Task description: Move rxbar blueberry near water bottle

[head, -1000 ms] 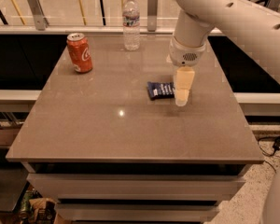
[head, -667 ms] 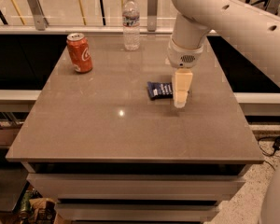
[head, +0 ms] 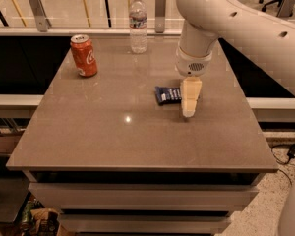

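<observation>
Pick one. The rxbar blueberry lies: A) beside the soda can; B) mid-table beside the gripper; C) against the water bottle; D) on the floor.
B: the rxbar blueberry lies flat mid-table with the gripper at its end, well apart from the water bottle and soda can.

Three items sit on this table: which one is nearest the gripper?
The rxbar blueberry, the flat dark blue wrapper lying right beside the gripper. The soda can and water bottle stand upright, farther off toward the back of the table.

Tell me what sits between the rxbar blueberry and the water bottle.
Only bare table between rxbar blueberry and water bottle in the camera view; the gripper is beside the bar.
</observation>
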Robot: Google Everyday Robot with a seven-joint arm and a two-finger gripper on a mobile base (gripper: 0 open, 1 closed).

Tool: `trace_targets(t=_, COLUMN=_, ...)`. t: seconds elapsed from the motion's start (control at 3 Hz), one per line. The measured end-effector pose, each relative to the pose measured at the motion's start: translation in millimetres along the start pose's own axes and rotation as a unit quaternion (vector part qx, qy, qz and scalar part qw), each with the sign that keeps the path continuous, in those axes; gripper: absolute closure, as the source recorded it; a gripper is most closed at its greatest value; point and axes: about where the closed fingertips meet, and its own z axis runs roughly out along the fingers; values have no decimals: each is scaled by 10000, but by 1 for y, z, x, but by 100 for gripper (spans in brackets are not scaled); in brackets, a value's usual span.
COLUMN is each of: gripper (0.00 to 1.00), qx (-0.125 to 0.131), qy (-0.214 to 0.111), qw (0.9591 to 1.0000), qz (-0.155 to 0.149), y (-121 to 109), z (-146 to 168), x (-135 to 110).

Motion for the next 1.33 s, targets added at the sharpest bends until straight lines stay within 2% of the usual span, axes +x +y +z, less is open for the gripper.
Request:
trace_targets(t=0.33, gripper=16, qx=0, qy=-6, qw=10000, qz=-4, y=0, z=1, x=0)
trace_targets(t=1.33, gripper=87, qx=1, qy=-12, qw=10000, qz=-9, y=-2, z=0, x=-2)
